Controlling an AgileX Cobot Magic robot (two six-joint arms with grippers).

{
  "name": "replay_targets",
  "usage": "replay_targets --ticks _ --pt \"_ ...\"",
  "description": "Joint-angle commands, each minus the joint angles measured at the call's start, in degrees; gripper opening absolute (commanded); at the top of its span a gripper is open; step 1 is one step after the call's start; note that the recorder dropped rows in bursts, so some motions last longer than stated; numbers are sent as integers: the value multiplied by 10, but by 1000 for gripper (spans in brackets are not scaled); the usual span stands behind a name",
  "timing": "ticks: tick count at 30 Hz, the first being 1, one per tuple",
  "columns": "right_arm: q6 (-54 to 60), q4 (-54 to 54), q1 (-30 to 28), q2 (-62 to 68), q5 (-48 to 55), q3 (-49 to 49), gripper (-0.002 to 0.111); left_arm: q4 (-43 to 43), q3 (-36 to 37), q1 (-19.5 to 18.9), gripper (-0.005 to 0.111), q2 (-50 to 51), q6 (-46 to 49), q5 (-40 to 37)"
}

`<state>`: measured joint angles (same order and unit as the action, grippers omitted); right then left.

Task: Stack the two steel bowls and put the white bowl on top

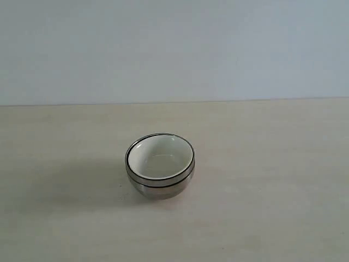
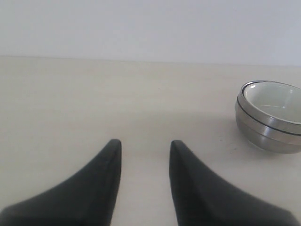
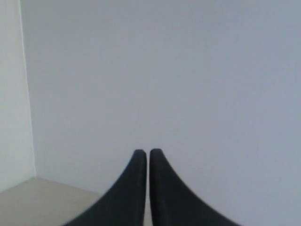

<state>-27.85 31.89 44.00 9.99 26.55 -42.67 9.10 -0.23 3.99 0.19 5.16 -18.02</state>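
Left fingers [image 2: 109, 162]: spread, nothing between them, low over the bare desk [image 1: 272, 174]. Right fingers [image 3: 137, 181]: pressed together, tips touching, aimed at a pale wall [image 3: 188, 70]. The two steel bowls [image 1: 161, 186] are nested one inside the other, and the white bowl [image 1: 159, 157] is seated in the upper one, rim up. The stack stands on the desk ahead of the left fingers and off to one side, well apart from them.

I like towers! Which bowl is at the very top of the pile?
The white bowl. Only its inside shows; the steel bowls sit under it, showing just their shiny outsides.
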Motion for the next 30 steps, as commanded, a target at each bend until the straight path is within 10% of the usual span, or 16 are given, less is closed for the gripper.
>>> replay_targets --ticks 1,8,21,30 --pt "-54 61 -1 -93 56 4 0 1 2 -2 32 -2 3 0" --pt "-63 66 -53 -100 106 10 0 1 2 -2 32 -2 3 0" --pt "0 -52 -339 -100 9 72 0 1 2 -2 32 -2 3 0" --pt "-3 -80 -365 -100 -46 146 0 1 2 -2 32 -2 3 0"
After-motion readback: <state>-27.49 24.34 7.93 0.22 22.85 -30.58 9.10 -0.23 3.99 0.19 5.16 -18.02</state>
